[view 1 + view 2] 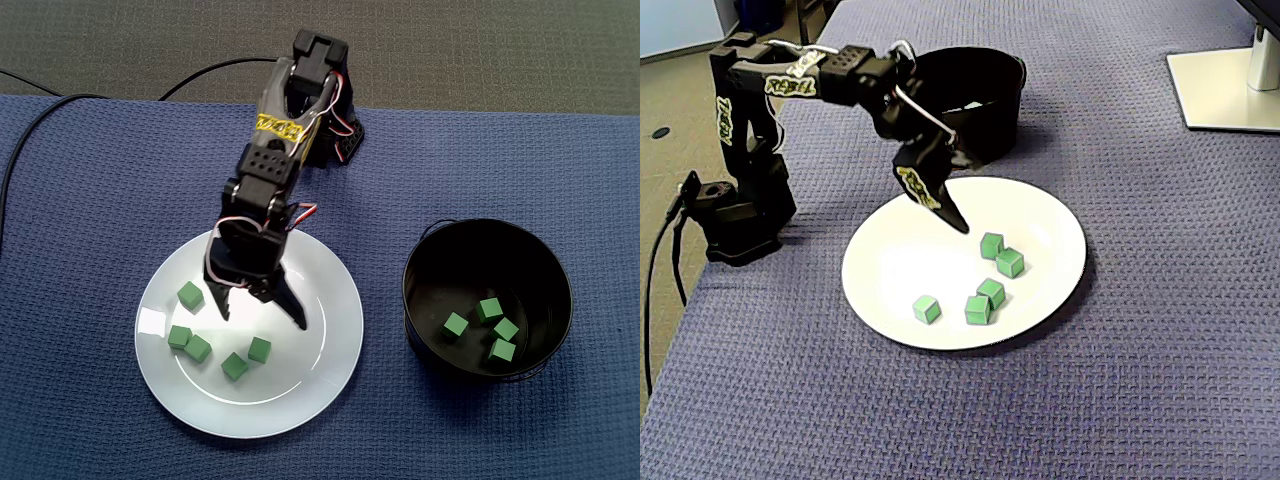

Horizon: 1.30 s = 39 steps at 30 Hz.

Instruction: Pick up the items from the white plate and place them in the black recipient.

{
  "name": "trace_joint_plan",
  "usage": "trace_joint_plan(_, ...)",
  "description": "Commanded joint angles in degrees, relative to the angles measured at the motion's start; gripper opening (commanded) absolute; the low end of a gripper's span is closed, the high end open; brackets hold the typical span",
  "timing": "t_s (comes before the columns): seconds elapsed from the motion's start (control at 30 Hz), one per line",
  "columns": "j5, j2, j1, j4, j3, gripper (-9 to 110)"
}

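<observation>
Black jointed arm [285, 130] stands at the far edge of the bench [80, 250], which is covered by a blue woven cloth. The arm reaches down over the round white plate [310, 375].

State of the pincer [262, 312]: released. Its two fingers are spread wide with nothing between them, and they hang over the plate's bare middle. In a fixed view one dark fingertip [954, 214] points down close to the plate surface. Whether it touches cannot be told.

Five small green cubes [234, 366] lie on the plate, none gripped. In a fixed view one cube [190, 295] sits just beside the left-hand finger, and two more [198, 348] lie touching near the plate's left side. The last two lie nearer the lower middle, close together but apart. A small white patch of reflected light shows on the plate's left rim.

A round black container [540, 270] stands to the right of the plate in that view, apart from it. Four green cubes [489, 309] lie on its floor.

A pale monitor foot [1225, 90] sits at the bench corner.
</observation>
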Motion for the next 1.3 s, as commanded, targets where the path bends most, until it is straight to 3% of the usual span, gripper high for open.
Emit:
trace_joint_plan(0.0,-1.67,-1.93,0.88,-4.39,-0.26,47)
trace_joint_plan(0.33,-1.14,-6.42,-1.67,-12.22,4.22,41)
trace_joint_plan(0.7,0.7,-7.91,-3.52,-18.98,8.44,17)
trace_joint_plan(1.27,6.15,-5.27,-5.54,-28.92,15.03,0)
